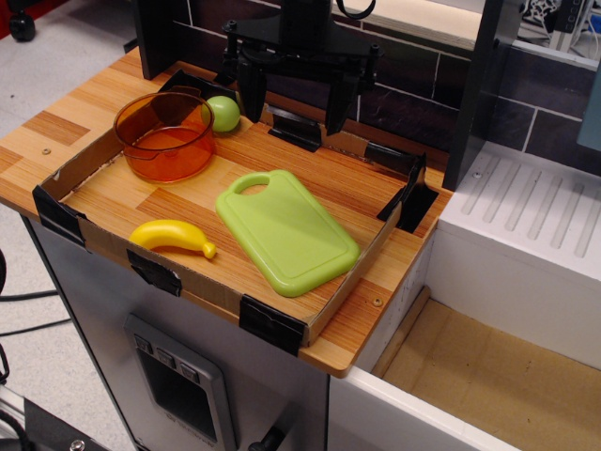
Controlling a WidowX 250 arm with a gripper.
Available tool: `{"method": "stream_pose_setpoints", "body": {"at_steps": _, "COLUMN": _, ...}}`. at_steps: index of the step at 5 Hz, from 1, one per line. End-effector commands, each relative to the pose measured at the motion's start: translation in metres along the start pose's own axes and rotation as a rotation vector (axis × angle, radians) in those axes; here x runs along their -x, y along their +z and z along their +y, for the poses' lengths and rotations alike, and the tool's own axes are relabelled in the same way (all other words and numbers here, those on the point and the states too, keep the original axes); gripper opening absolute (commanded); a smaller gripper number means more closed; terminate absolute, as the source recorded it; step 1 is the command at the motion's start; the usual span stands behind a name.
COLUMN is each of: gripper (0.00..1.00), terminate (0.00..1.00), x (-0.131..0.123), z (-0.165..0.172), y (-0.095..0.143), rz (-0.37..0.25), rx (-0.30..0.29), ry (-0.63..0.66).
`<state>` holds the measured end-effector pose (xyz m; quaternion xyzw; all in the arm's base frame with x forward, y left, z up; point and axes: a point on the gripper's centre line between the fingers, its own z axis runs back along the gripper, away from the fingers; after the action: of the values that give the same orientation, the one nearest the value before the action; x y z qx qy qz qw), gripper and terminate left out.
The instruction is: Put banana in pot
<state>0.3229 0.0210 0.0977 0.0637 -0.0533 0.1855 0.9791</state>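
The yellow banana point(172, 236) lies on the wooden tray floor near the front left edge. The translucent orange pot point(166, 135) stands empty at the back left of the tray. My black gripper point(296, 105) hangs at the back of the tray, above its rear edge, with its two fingers spread wide apart and nothing between them. It is well away from the banana and to the right of the pot.
A round green fruit point(223, 113) sits just to the right of the pot. A lime-green cutting board point(285, 229) lies flat in the middle of the tray. Low cardboard walls point(357, 277) with black corner brackets ring the tray. A white sink unit point(526, 216) stands to the right.
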Motion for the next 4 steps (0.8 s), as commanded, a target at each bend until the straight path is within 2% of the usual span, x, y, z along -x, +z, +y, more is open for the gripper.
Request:
{"method": "stream_pose_setpoints", "body": {"at_steps": 1, "gripper": 1.00, "terminate": 0.00, "x": 0.000, "z": 0.000, "y": 0.000, "rz": 0.000, "rx": 0.000, "ry": 0.000}}
{"method": "stream_pose_setpoints", "body": {"at_steps": 2, "gripper": 1.00, "terminate": 0.00, "x": 0.004, "z": 0.011, "y": -0.007, "rz": 0.012, "rx": 0.049, "ry": -0.248}}
{"method": "stream_pose_setpoints", "body": {"at_steps": 3, "gripper": 1.00, "terminate": 0.00, "x": 0.014, "z": 0.022, "y": -0.002, "rz": 0.001, "rx": 0.112, "ry": -0.493}}
{"method": "stream_pose_setpoints", "body": {"at_steps": 4, "gripper": 1.00, "terminate": 0.00, "x": 0.023, "z": 0.037, "y": -0.006, "rz": -0.001, "rx": 0.124, "ry": -0.743}}
